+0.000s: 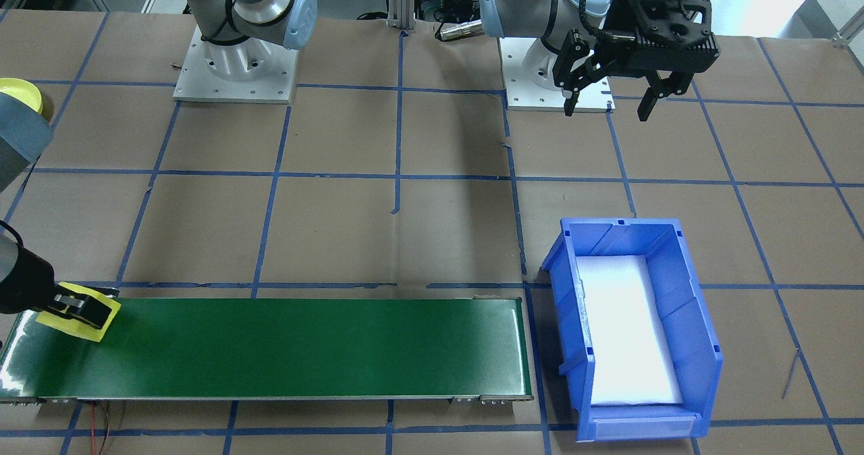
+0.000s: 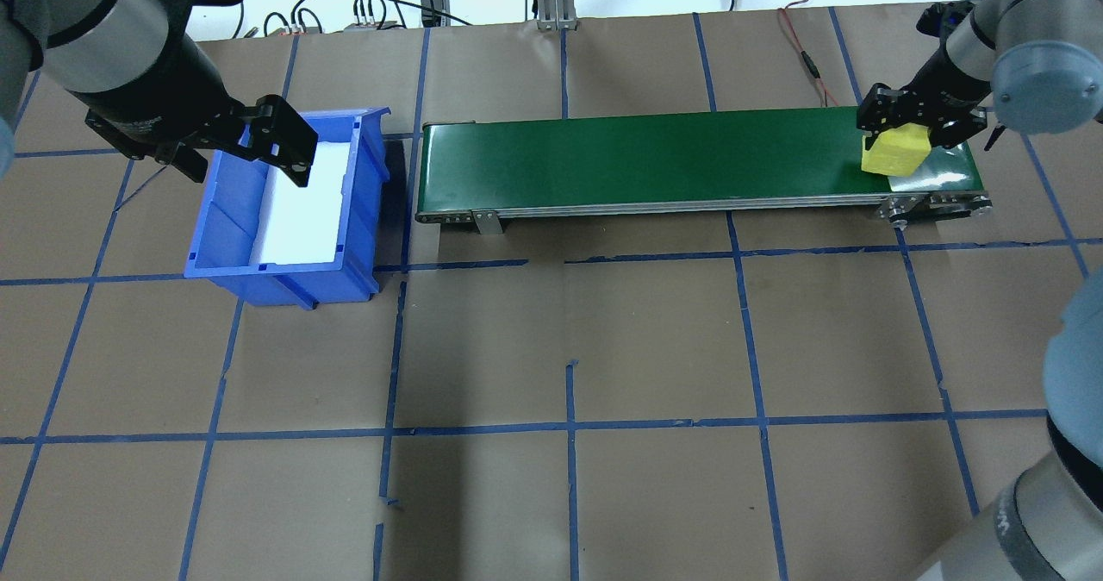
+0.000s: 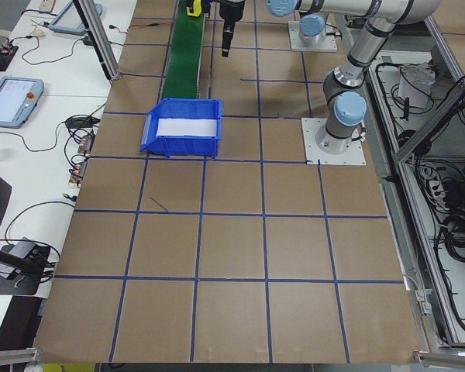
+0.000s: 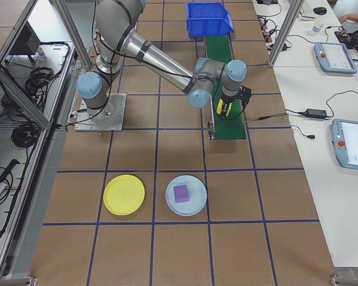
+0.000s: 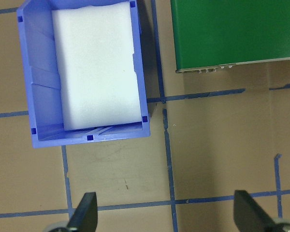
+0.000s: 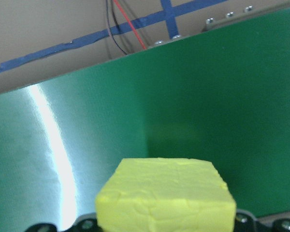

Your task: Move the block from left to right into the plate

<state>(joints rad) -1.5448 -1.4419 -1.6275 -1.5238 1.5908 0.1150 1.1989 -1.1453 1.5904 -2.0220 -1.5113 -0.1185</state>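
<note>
Brown worktop [image 2: 569, 348] with blue tape grid, spanning all outside views. Long green conveyor belt [image 2: 655, 154] lying across far side of worktop in overhead view, one end just beside blue bin [image 2: 284, 210], small gap between them. Bin lined with white foam pad [image 5: 94, 67], nothing else inside.

Right arm [image 4: 161, 59] reaching across to belt's end farthest from bin. Left arm [image 2: 112, 55] raised on bin side, above worktop.

Yellow plate [image 4: 124, 194] flat on worktop in right-side view, well apart from belt, nothing on it. Just beside it, pale blue plate [image 4: 186, 195] carrying small purple block [image 4: 181, 193]. Sliver of yellow plate also at left edge of front view, partly hidden by arm.

Right tool [image 2: 915, 124] clenched around yellow block [image 2: 896, 152], black fingers pressed on opposite sides. Block over belt end, tilted a little in front view [image 1: 79, 312]; touching belt or lifted just clear, cannot tell. Right wrist view: block at lower middle, with green belt behind it and bright glare streak across belt.

Left tool [image 1: 611, 97] released, fingers spread wide, gripping nothing. Left wrist view: two dark fingertips [image 5: 87, 212] at bottom edge, far apart, bare worktop between, bin and belt end farther up frame.
</note>
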